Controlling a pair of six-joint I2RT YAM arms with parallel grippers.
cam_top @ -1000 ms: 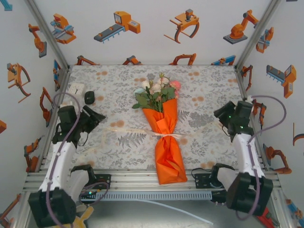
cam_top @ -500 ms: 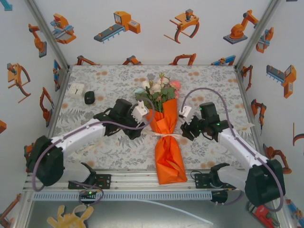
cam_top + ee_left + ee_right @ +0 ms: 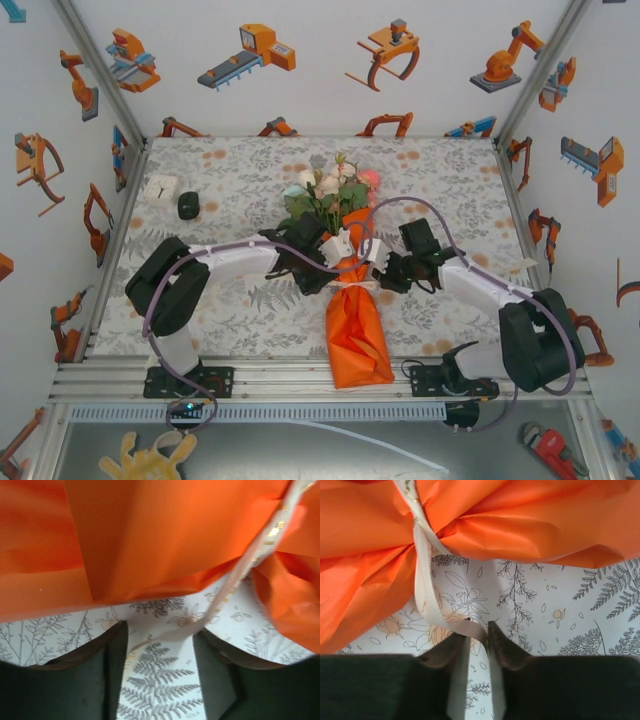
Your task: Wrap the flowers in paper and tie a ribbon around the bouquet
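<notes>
now both arms have swung in to the bouquet point(image 3: 355, 330).
right fingers point(image 3: 507, 655) pinch the ribbon point(image 3: 424, 590); left fingers point(image 3: 115, 670) are spread around its other end, so tightening looks next.

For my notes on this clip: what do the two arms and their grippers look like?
Both the left arm and right arm have white links between bulky black joint housings, on black bases. A purple-grey cable loops along each. The left gripper and right gripper have dark, tapering fingers. No markings are legible.
</notes>
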